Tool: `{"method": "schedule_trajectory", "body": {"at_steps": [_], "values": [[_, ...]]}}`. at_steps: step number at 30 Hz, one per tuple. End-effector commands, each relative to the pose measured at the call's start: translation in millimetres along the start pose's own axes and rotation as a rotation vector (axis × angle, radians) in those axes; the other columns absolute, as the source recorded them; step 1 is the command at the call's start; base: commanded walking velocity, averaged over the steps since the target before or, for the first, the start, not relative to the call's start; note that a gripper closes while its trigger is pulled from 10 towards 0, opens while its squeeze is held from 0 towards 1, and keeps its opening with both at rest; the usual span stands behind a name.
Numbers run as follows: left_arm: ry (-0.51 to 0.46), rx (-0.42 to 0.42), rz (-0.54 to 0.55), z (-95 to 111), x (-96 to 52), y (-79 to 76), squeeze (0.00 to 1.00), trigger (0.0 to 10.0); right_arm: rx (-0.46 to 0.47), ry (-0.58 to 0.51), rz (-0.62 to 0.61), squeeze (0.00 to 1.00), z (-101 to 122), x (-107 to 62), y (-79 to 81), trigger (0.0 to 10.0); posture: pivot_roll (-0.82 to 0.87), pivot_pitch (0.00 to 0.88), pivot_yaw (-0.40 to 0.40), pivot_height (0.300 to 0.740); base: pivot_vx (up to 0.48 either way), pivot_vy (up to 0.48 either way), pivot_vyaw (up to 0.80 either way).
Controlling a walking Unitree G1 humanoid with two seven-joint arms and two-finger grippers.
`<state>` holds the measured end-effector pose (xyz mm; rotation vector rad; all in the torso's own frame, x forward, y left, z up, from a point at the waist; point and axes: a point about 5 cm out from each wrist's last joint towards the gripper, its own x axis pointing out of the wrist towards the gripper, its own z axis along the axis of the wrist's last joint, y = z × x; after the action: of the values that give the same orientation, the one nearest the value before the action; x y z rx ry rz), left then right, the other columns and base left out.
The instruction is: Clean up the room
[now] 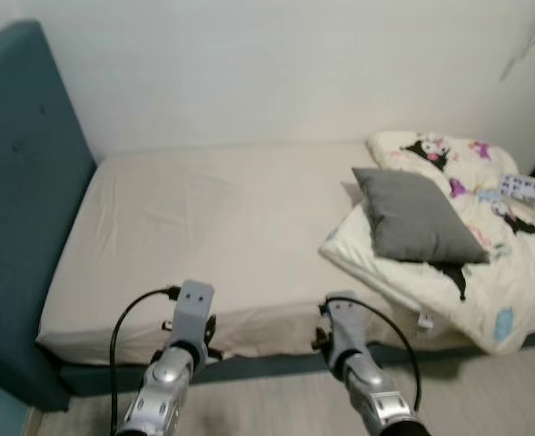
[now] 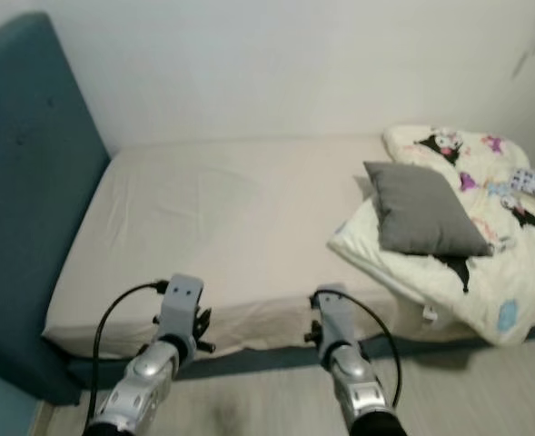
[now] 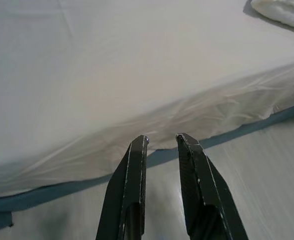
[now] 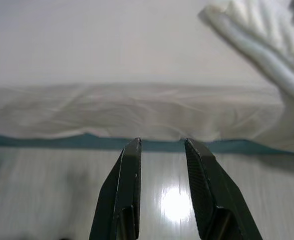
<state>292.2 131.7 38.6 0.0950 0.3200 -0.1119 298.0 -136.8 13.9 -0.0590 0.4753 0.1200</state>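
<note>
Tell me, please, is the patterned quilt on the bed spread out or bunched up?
Bunched up: the quilt lies heaped at one end, under a grey pillow.

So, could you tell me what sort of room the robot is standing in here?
Most likely a bedroom: a bed with a teal headboard, a grey pillow and a cartoon-print duvet bunched at one end.

Silver arms (image 1: 163, 391); blk cables (image 1: 122, 327); blk fingers (image 3: 129, 195)

Soft, even indoor light; glare on floor (image 4: 176, 202); slight blur.
</note>
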Motion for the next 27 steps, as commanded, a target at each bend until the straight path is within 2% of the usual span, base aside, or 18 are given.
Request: {"method": "schedule_trajectory", "body": {"at_steps": [1,27], "values": [[0.020,-0.006,0.005,-5.9,-1.8,1.3,0.00,10.0,0.004,0.006,0.015,0.00,-4.0,-1.3,4.2,10.0,0.03,0.081,-0.044,0.728,0.000,-0.442,0.00],[0.017,0.004,0.000,-4.9,-2.7,2.0,0.00,10.0,0.008,0.002,0.029,0.00,-2.3,-1.5,8.0,10.0,0.04,0.087,-0.047,0.728,0.000,-0.442,0.00]]}}
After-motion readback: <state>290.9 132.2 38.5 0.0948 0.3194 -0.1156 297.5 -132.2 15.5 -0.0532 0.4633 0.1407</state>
